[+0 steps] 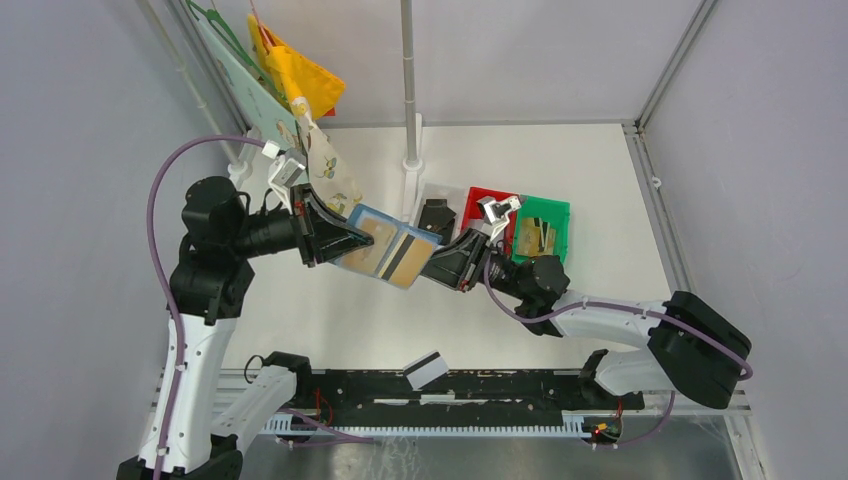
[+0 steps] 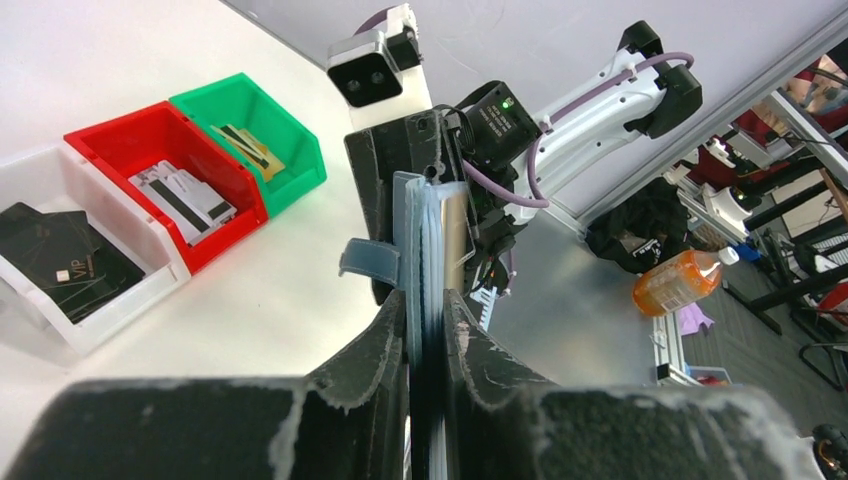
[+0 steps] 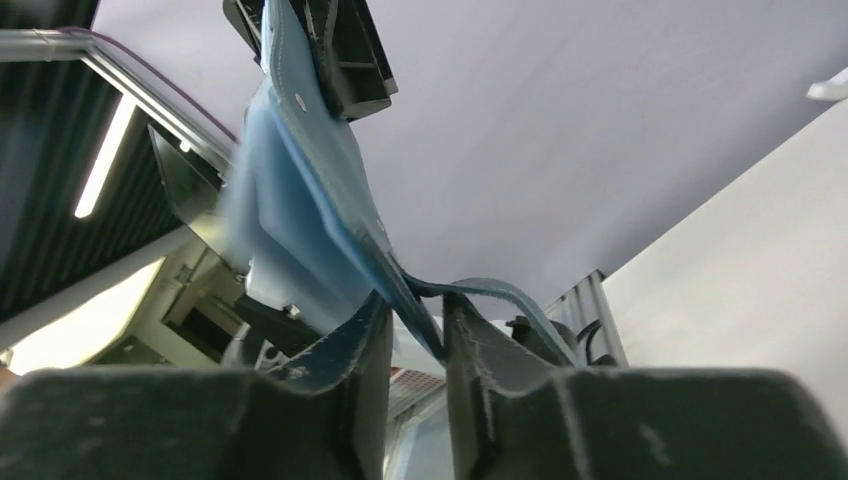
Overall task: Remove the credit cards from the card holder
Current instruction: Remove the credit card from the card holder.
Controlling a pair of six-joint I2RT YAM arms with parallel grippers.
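The teal card holder (image 1: 385, 250) hangs open in the air between both arms, with gold-toned credit cards (image 1: 404, 259) showing in its pockets. My left gripper (image 1: 345, 243) is shut on its left edge. In the left wrist view the holder (image 2: 418, 225) stands edge-on between the fingers of my left gripper (image 2: 425, 300), its snap tab (image 2: 370, 262) sticking out left. My right gripper (image 1: 433, 265) is closing on the holder's right edge. In the right wrist view my right gripper (image 3: 415, 305) has narrow jaws with the teal cover (image 3: 310, 190) between them. One grey striped card (image 1: 426, 369) lies on the black rail.
Three bins stand behind the holder: a white one (image 1: 433, 190) with black cards, a red one (image 1: 478, 195) with grey cards, a green one (image 1: 558, 212) with gold cards. They also show in the left wrist view (image 2: 60, 300). A white post (image 1: 410, 150) stands behind; cloths hang at back left.
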